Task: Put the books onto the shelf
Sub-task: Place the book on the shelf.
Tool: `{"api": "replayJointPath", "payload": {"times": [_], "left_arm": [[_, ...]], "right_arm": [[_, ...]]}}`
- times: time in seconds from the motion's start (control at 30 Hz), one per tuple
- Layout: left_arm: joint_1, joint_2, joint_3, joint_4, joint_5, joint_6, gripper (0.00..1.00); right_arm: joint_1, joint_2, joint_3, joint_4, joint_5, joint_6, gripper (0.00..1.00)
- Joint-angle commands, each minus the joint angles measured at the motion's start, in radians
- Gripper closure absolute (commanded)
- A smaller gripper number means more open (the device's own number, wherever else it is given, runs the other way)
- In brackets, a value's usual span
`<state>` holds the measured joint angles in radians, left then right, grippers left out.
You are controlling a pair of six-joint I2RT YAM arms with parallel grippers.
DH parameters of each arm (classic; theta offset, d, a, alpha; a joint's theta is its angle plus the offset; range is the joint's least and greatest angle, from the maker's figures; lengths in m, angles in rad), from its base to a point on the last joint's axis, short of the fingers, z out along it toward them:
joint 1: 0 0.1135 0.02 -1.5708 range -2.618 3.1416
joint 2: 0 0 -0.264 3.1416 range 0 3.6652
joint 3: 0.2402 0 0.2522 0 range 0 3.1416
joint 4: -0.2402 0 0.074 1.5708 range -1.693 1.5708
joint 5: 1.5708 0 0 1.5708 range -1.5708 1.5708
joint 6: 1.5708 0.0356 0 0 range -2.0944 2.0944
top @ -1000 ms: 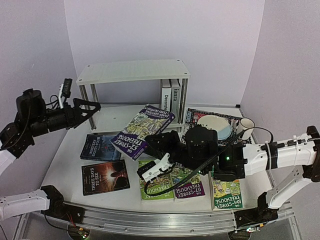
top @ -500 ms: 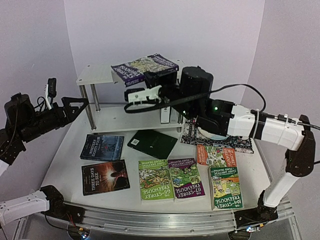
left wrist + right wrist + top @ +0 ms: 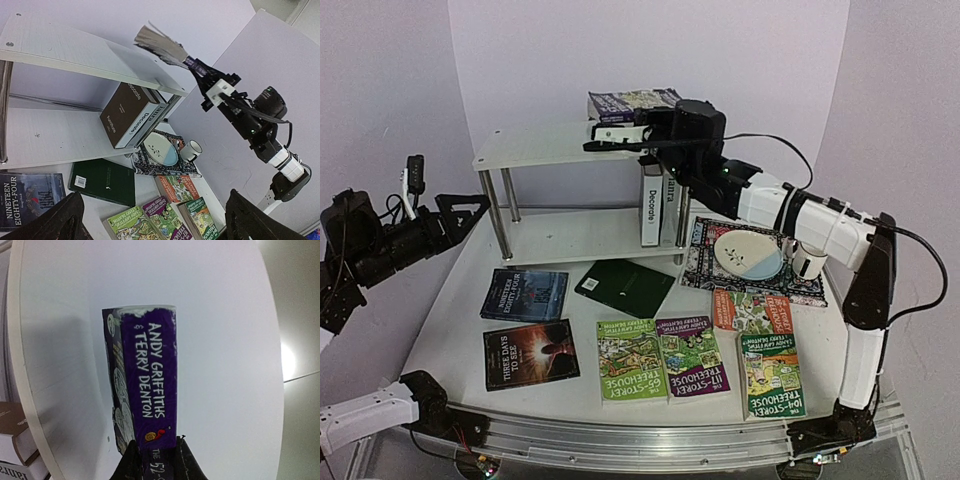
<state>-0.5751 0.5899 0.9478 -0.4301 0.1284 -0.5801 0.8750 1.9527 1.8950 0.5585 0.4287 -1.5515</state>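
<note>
My right gripper [image 3: 658,118] is shut on a purple Treehouse book [image 3: 630,103] and holds it just over the right end of the shelf's top board [image 3: 540,145]. In the right wrist view the gripper [image 3: 155,460] pinches the book's spine [image 3: 149,385] above the white board [image 3: 65,340]. Brown "Decorate" [image 3: 651,205] and grey "ianra" [image 3: 670,203] stand upright on the lower tier. Several books lie flat on the table: a dark green one [image 3: 625,287], two dark covers [image 3: 524,294] and Treehouse paperbacks [image 3: 692,352]. My left gripper [image 3: 460,210] hangs open, left of the shelf [image 3: 75,52].
A black patterned mat [image 3: 720,268] right of the shelf carries a plate [image 3: 748,252] and a white mug [image 3: 807,257]. The shelf's chrome legs [image 3: 490,215] stand near my left gripper. Purple walls close in the back and both sides.
My right arm has lifted the purple book off the table and carried it up and back over the shelf's top board. My left arm has drawn back to the left.
</note>
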Motion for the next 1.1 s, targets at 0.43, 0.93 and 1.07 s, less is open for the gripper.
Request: {"api": "replayJointPath", "payload": {"times": [0.43, 0.93, 1.07], "left_arm": [[0.000, -0.014, -0.013, -0.002, 0.021, -0.024, 0.00], [-0.001, 0.019, -0.021, -0.002, 0.055, -0.030, 0.00], [0.000, 0.017, -0.023, -0.002, 0.056, -0.030, 0.00]], "right_arm": [[-0.053, 0.027, 0.027, -0.070, 0.041, 0.111, 0.67], [-0.055, -0.096, -0.083, -0.149, -0.098, 0.269, 0.15], [-0.055, -0.151, -0.144, -0.152, -0.128, 0.322, 0.12]]}}
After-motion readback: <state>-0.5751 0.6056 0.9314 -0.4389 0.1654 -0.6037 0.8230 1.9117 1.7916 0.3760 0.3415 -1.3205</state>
